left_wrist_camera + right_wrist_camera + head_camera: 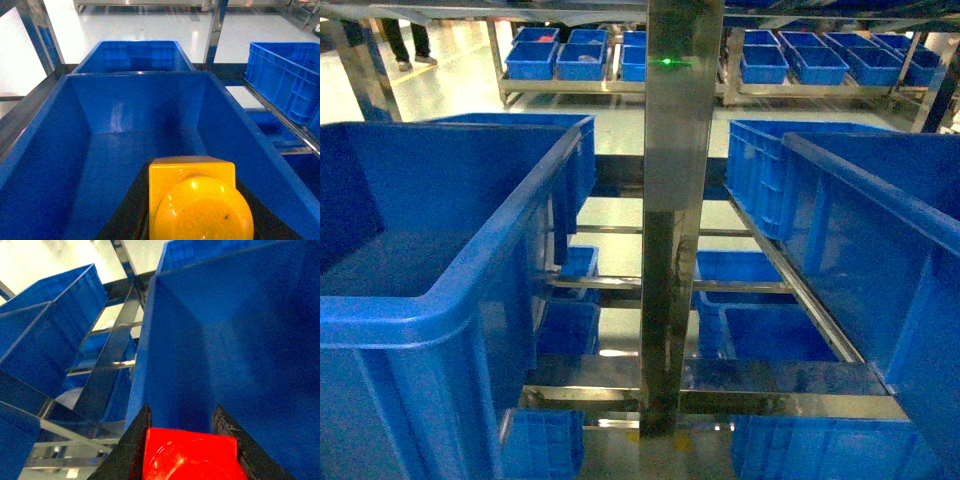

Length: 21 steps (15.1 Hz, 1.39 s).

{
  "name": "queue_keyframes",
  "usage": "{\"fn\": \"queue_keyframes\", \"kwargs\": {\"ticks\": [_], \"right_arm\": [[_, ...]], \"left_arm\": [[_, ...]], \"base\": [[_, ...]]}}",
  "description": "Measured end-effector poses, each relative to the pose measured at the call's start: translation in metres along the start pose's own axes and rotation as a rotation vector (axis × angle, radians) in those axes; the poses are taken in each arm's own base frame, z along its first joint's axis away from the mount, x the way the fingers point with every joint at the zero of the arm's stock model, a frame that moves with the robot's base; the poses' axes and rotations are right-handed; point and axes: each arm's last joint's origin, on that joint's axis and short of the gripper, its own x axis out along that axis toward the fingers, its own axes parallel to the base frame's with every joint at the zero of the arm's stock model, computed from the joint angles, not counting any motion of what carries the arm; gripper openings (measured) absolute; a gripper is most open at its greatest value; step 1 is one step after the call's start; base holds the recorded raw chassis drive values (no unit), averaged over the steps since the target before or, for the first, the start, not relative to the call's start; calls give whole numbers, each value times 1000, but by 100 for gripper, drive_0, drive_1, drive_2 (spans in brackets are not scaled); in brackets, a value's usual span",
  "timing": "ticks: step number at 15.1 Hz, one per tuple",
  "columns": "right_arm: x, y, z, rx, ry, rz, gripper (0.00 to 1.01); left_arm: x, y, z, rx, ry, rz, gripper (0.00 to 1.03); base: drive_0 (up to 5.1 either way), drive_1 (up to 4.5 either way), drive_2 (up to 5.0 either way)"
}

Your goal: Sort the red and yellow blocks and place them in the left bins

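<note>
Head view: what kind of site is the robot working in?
Probably a warehouse or factory sorting area: deep blue crates sit on a steel rack, more rows of blue bins line shelving behind, and the floor is pale and glossy.

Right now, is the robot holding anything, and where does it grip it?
Yes: the left tool clamps a yellow block by its sides; the right tool clamps a red block likewise.

1. No text, label, brand, number or sign can be read in any of the three views.
2. The orange-yellow plastic block (200,205) shows faint marks on its rounded stud, too blurred to read.
3. The large bright-blue plastic crates (440,300) have plain walls.
</note>
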Motion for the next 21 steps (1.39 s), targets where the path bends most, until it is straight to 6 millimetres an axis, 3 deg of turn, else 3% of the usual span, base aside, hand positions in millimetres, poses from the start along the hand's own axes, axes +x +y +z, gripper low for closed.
{"fn": "queue_keyframes", "kwargs": {"ticks": [3, 8, 11, 15, 19, 21], "right_arm": [[11, -2, -1, 69, 110, 43, 28], [47, -16, -6, 102, 193, 3, 28], [65, -35, 2, 72, 164, -84, 28], [99, -67, -16, 32, 247, -187, 28], [122, -73, 3, -34, 164, -240, 28], [134, -74, 1, -49, 212, -240, 28]], "left_arm": [[0, 0, 0, 0, 0, 0, 26], [0, 0, 0, 0, 0, 0, 26], [0, 0, 0, 0, 0, 0, 26], [0, 0, 0, 0, 0, 0, 26], [0, 0, 0, 0, 0, 0, 26], [0, 0, 0, 0, 1, 0, 26]], "base": [[0, 0, 0], [0, 0, 0], [0, 0, 0], [0, 0, 0], [0, 0, 0], [0, 0, 0]]}}
